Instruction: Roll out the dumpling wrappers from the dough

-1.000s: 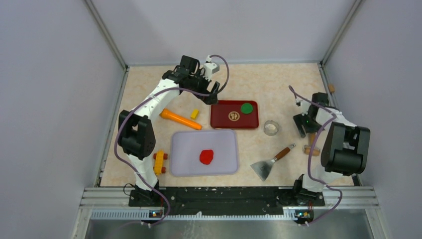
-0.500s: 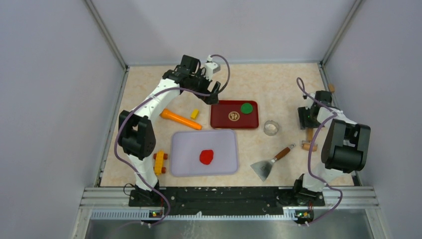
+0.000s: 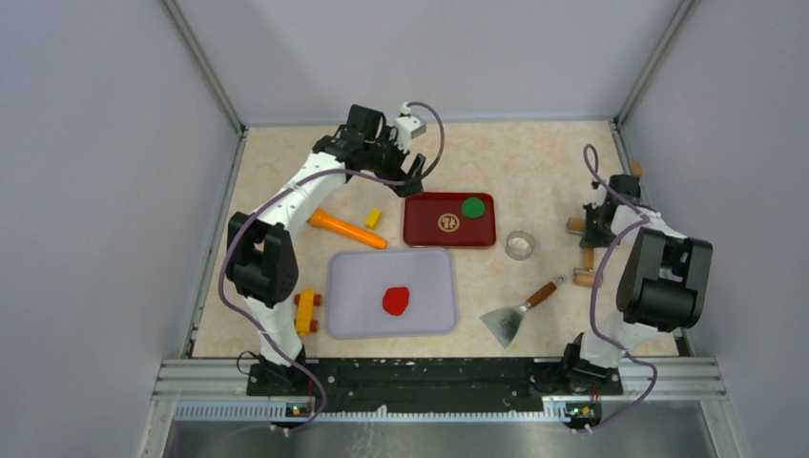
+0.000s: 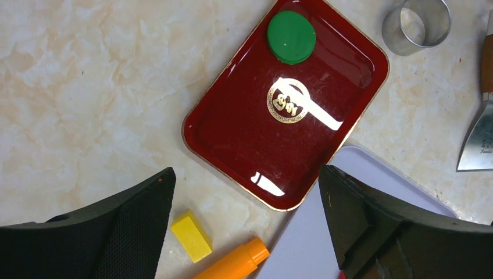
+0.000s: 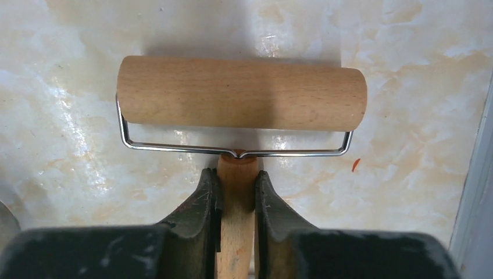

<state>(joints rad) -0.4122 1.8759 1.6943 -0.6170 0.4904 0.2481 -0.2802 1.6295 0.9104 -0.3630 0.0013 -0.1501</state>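
The dough (image 3: 396, 301) is a small red lump lying in the middle of the lilac board (image 3: 353, 286). The green disc in the red tray looks like a dumpling wrapper. At the right edge of the table lies a wooden roller (image 5: 241, 93) with a wire yoke, also seen from above as the roller (image 3: 583, 279). My right gripper (image 5: 237, 174) is shut on its wooden handle, both fingers pressed against it; from above the right gripper (image 3: 591, 237) sits just behind the roller. My left gripper (image 4: 247, 177) hangs open and empty over the back left corner of the red tray (image 4: 232, 128), far from the dough.
A green disc (image 3: 472, 207) lies in the red tray (image 3: 429, 229). A metal ring cutter (image 3: 520, 244) and a scraper (image 3: 515, 315) sit right of the board. An orange cylinder (image 3: 347, 228) and a yellow block (image 3: 373, 218) lie behind the board, a yellow-red toy (image 3: 305, 311) to its left.
My right gripper slid toward the back over the roller's handle and closed on it; the roller shifted slightly left. The left arm stayed where it was.
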